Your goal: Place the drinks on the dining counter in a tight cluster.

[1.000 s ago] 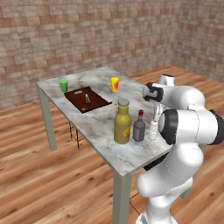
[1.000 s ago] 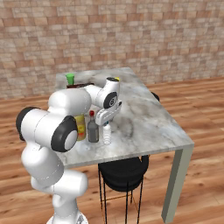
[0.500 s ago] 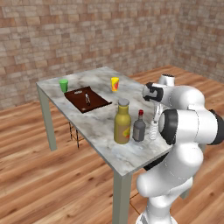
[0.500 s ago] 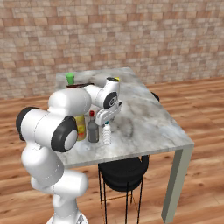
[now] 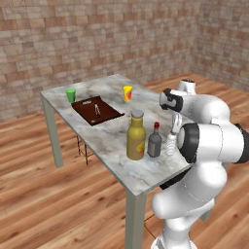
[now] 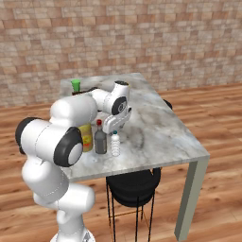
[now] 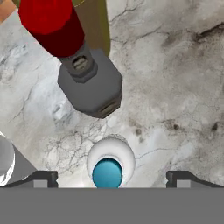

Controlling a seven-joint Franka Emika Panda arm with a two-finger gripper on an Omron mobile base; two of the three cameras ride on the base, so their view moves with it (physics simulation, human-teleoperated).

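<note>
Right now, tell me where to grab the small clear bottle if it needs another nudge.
Grip the small clear bottle around its body just below the blue cap, coming straight down from above. It stands upright between the open gripper tips; the dark grey bottle crowds one side.

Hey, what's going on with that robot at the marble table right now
The robot arm is grouping three bottles near the edge of the dining counter. Its gripper hangs open right above the small clear bottle, which stands beside the dark grey bottle and the tall yellow bottle. Nothing is held.
</note>
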